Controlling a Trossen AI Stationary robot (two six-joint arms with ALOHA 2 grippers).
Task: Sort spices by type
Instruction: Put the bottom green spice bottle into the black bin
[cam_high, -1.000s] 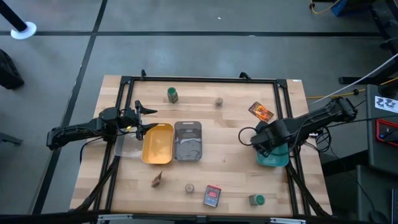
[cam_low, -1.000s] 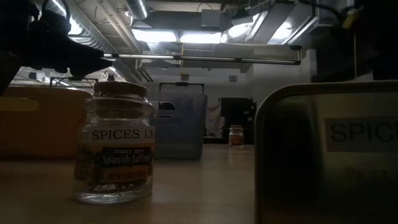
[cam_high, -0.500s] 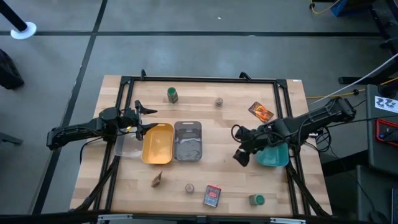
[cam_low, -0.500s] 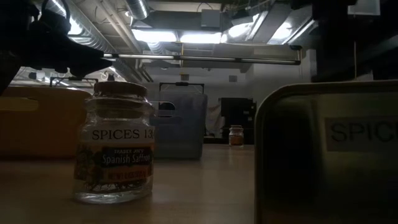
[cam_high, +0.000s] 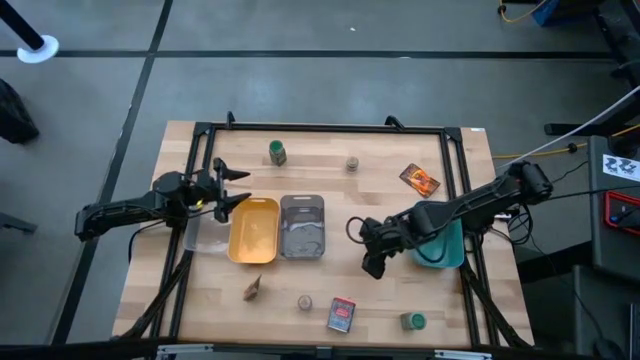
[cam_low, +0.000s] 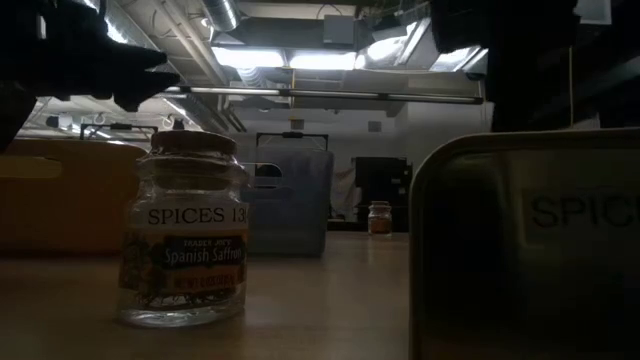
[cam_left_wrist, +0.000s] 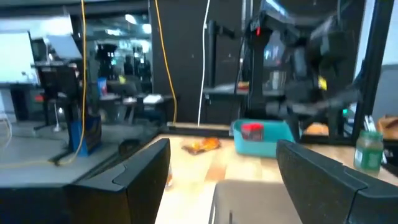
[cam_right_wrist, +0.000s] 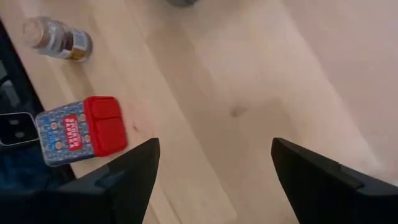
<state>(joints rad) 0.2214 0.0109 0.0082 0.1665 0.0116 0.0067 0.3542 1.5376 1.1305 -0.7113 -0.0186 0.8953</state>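
Observation:
My right gripper (cam_high: 366, 247) is open and empty, above bare wood between the grey tray (cam_high: 302, 226) and the teal tray (cam_high: 446, 246). Its wrist view shows a red box (cam_right_wrist: 81, 129) and a tan-grey jar (cam_right_wrist: 57, 38) lying ahead on the table. My left gripper (cam_high: 231, 188) is open, hovering at the yellow tray's (cam_high: 253, 230) far left corner. A green-lidded jar (cam_high: 277, 152), a tan-grey jar (cam_high: 352, 164) and an orange packet (cam_high: 420, 180) sit near the far edge. A brown packet (cam_high: 252, 289), tan-grey jar (cam_high: 305, 302), red box (cam_high: 341, 315) and green-lidded jar (cam_high: 413, 321) sit near the near edge. A red item (cam_left_wrist: 252, 131) sits in the teal tray (cam_left_wrist: 275, 140).
A clear tray (cam_high: 204, 233) lies left of the yellow tray. A black frame (cam_high: 320, 129) runs around the table's edges. In the low view the cork-lidded jar (cam_low: 185, 240) and the red box (cam_low: 525, 250) stand close to the camera. Open wood lies between the grey and teal trays.
My right gripper has swung from above the teal tray toward the table's left and slightly toward the near edge, stretching out over the open wood beside the grey tray. It has stayed open and empty. No spice has moved.

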